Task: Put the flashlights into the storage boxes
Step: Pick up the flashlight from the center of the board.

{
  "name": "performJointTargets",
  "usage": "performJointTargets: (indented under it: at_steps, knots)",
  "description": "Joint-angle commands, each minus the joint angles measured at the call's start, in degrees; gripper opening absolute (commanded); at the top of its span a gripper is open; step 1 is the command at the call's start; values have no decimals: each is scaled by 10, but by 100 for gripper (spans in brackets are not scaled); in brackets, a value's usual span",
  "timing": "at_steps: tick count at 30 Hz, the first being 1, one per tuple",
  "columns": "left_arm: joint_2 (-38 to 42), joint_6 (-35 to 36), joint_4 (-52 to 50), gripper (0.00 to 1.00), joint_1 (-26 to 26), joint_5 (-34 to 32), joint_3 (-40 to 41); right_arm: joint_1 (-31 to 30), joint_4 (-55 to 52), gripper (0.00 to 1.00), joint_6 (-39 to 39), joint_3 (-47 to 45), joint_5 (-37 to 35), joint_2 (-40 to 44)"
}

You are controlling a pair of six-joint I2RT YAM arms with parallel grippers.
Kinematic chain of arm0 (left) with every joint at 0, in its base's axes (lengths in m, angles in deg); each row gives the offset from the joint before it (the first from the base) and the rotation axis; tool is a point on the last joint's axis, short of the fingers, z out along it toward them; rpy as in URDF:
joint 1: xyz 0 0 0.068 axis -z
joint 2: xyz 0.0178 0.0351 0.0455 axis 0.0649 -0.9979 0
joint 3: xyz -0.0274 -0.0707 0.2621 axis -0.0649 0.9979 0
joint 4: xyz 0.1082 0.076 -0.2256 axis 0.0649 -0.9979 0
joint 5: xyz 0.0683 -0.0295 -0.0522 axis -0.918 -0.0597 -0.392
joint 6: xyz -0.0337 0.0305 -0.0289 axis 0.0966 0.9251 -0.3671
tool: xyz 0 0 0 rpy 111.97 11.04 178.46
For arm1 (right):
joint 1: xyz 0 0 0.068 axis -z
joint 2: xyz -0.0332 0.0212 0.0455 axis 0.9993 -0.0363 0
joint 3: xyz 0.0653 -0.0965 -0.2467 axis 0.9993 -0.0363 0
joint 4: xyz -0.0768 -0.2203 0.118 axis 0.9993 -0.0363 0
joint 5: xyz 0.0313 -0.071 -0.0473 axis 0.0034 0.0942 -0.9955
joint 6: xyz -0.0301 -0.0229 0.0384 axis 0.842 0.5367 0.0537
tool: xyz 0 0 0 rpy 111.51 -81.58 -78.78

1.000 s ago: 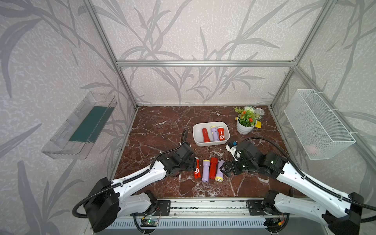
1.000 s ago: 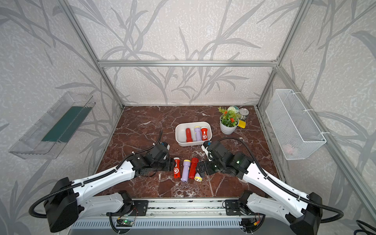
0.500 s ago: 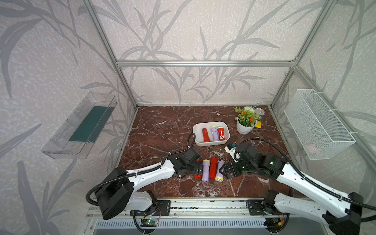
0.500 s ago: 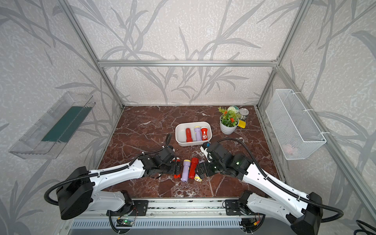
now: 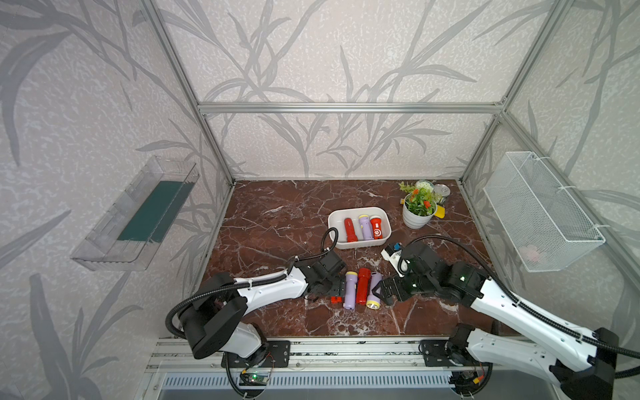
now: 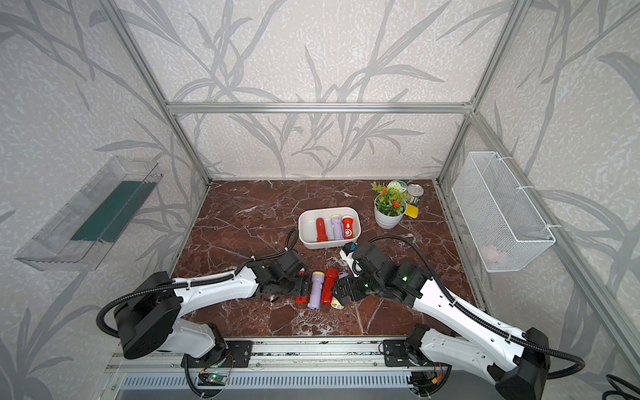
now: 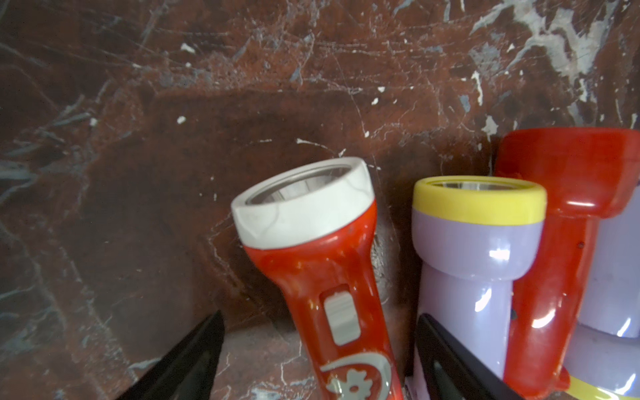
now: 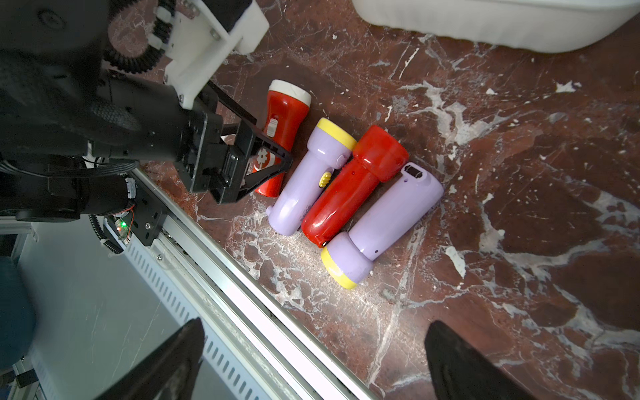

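Flashlights point(image 5: 362, 285) lie four abreast on the desk point(image 5: 277, 221), three in the storage box point(image 5: 360, 245); the left hand point(image 7: 318, 322), jaws apart, straddles the white-ringed red one point(image 7: 311, 242), likely to grasp it, while the right hand point(image 8: 317, 323) hovers open, empty.

Flashlights point(image 5: 362, 289) are red or lilac, tub point(image 5: 360, 244) white, table point(image 5: 277, 221) white-veined maroon.

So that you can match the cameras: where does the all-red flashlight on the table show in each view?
Both top views: all-red flashlight, low centre.
Left wrist: right edge.
Right wrist: near the centre.
Landmark: the lilac flashlight whose yellow head lies beside its head, in every view.
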Motion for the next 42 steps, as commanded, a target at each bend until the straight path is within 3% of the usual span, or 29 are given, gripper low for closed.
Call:
performJointTargets:
  at_steps: [1,4,12,22,30,42]
  knots:
    - [-7,-4,-11,81,2,-20,-25,-3,6,99,10,-5,8,14]
    - [-10,2,-21,74,2,-25,-35,-3,4,99,11,-3,6,15]
    - [-28,4,-29,70,1,-29,-38,-3,3,99,13,-4,2,17]
    - [-52,7,-36,55,0,-39,-46,-3,4,99,11,-10,0,20]
    - [-61,9,-46,38,0,-42,-52,-3,2,99,10,-14,-5,23]
    - [11,31,-149,32,-1,-90,-112,-3,8,99,9,-15,-10,19]
